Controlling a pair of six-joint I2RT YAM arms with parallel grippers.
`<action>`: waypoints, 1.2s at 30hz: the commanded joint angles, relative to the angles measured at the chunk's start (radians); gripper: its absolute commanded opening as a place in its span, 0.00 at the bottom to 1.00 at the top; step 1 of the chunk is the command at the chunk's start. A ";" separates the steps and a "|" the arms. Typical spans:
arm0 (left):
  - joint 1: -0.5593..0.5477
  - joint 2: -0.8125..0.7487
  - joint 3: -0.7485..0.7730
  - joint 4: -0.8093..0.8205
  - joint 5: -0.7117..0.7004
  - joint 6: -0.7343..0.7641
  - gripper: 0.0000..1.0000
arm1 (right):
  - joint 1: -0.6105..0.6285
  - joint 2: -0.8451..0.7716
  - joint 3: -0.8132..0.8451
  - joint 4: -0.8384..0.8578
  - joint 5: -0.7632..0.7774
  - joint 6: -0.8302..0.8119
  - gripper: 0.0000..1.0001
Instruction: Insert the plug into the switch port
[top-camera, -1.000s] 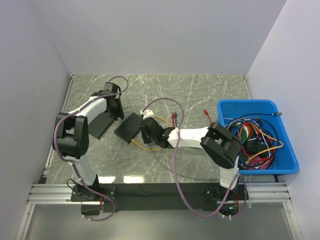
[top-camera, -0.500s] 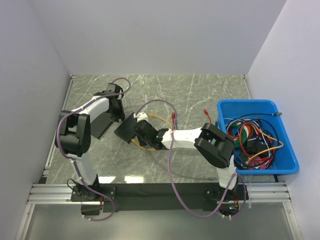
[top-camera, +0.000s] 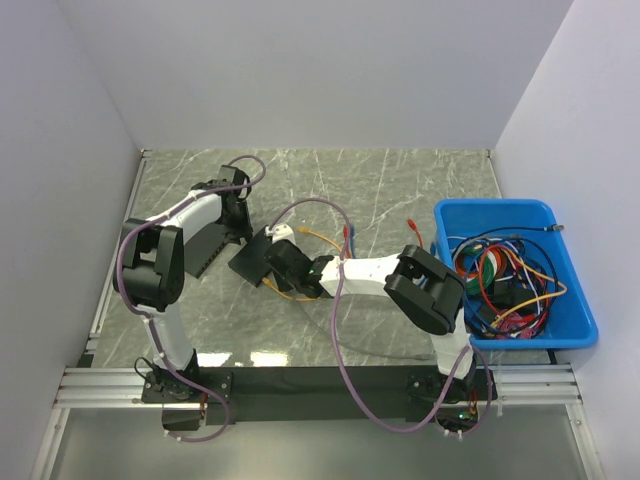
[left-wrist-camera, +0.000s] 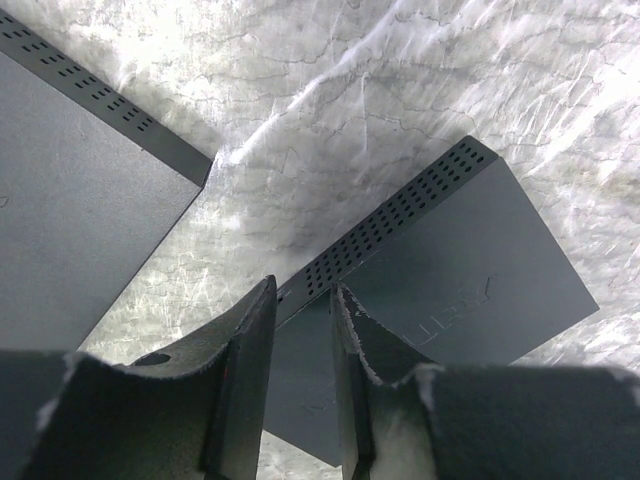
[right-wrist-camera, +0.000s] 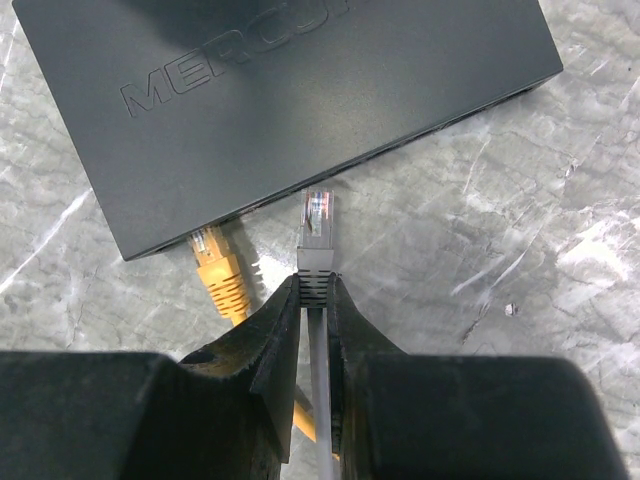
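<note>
Your right hand (right-wrist-camera: 315, 287) is pinching the plug (right-wrist-camera: 317, 225) by its grey boot and aiming it at the switch (right-wrist-camera: 300, 90) on the worktop (right-wrist-camera: 520, 200). The clear tip sits just short of the port face, not touching. An orange plug (right-wrist-camera: 215, 262) already fills a port just to its left. I'd call this the final line-up before insertion. Your left hand (left-wrist-camera: 303, 300) hovers at the switch's far corner, fingers nearly together. Whether they clamp it, I cannot tell. Next you'll need to square the plug to an empty port, then push straight in with the switch braced.
</note>
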 joint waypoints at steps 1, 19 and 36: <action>-0.010 0.024 0.020 -0.027 -0.013 0.017 0.34 | 0.005 -0.004 0.041 0.010 0.019 -0.004 0.00; -0.032 0.022 0.016 -0.029 -0.002 0.024 0.31 | 0.008 0.038 0.092 0.008 -0.012 -0.002 0.00; -0.045 0.058 0.025 -0.047 -0.005 0.026 0.30 | 0.006 0.021 0.018 0.140 -0.004 -0.091 0.00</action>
